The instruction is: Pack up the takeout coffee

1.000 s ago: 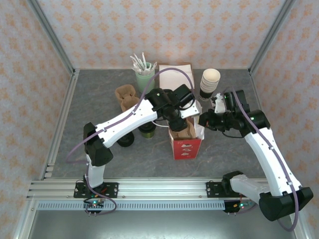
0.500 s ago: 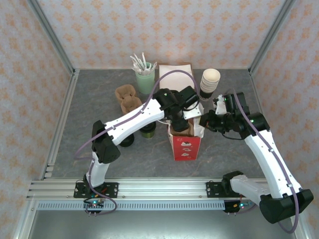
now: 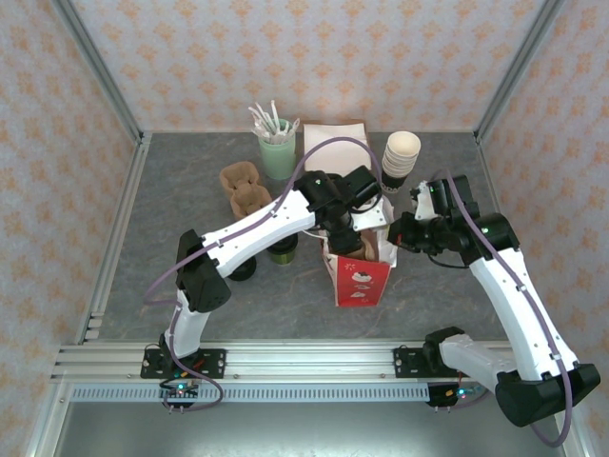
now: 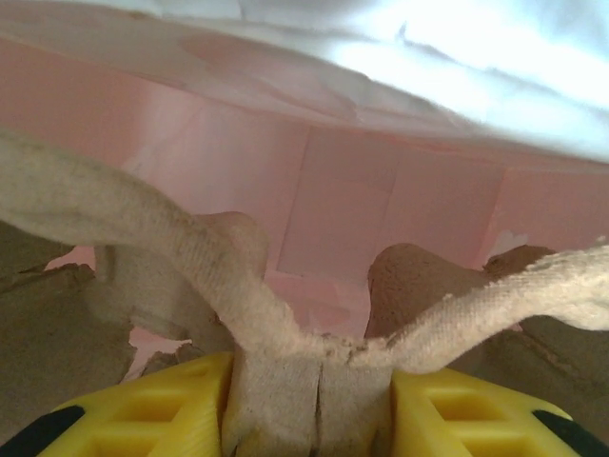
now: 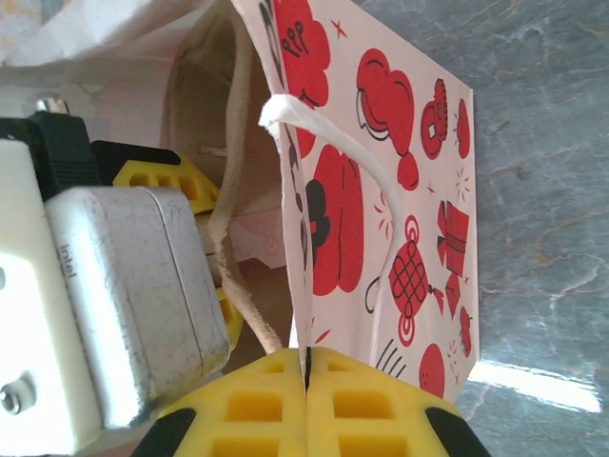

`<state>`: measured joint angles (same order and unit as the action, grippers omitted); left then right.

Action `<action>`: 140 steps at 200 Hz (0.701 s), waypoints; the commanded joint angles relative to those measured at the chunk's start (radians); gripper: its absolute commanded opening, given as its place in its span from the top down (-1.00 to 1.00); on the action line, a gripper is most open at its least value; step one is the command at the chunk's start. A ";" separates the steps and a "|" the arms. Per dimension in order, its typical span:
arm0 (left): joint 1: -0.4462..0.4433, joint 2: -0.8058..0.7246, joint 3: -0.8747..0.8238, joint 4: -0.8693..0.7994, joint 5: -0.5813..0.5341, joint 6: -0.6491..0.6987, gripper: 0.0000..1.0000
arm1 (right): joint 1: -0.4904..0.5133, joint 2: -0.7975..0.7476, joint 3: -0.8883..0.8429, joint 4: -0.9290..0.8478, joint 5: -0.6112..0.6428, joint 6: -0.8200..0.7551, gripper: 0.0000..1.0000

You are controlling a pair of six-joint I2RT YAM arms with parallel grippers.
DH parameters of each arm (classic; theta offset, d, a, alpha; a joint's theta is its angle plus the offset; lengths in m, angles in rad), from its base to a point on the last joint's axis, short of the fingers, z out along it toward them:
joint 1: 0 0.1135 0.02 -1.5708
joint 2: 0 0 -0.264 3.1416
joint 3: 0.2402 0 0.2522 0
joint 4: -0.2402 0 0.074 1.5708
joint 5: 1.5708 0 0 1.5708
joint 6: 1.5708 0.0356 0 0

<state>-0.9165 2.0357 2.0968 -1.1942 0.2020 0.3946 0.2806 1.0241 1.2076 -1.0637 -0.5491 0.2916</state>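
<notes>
The red bag [image 3: 362, 278] stands open with a cardboard carrier [image 4: 276, 381] inside, pinched by the left gripper [image 4: 309, 405]; the right gripper [image 5: 306, 405] is pressed together on the bag's rim. The far mint cup [image 3: 277, 157] holds utensils [image 3: 271, 122]. The coffee cup [image 3: 282, 251], dark olive, stands left of the bag, half hidden under the left arm [image 3: 257, 228]

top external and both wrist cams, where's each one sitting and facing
Top external: above and behind the robot, looking down at the grey table; left arm and right arm show.
Left wrist: inside the red-and-white printed paper bag, facing its wall; left gripper clamps the brown moulded-pulp cup carrier.
Right wrist: at the bag's mouth, looking along its side; right gripper pinches its edge.
Shared: both wrist views show the bag's inside.
</notes>
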 commanded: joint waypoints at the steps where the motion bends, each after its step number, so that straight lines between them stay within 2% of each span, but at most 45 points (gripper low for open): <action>1: 0.003 0.004 -0.033 -0.047 -0.004 0.070 0.17 | -0.003 0.007 0.058 -0.039 0.105 -0.042 1.00; 86: -0.009 0.052 -0.019 -0.073 0.001 0.119 0.17 | -0.003 0.022 0.076 -0.024 0.126 -0.003 1.00; 113: -0.023 0.078 -0.002 -0.095 -0.040 0.140 0.17 | -0.003 0.022 0.067 -0.006 0.102 0.007 1.00; 140: -0.029 0.098 0.018 -0.102 -0.025 0.145 0.17 | -0.001 0.029 0.062 0.002 0.082 0.007 1.00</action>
<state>-0.9253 2.0781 2.1075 -1.2076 0.1970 0.4969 0.2806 1.0519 1.2457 -1.0992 -0.4877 0.2890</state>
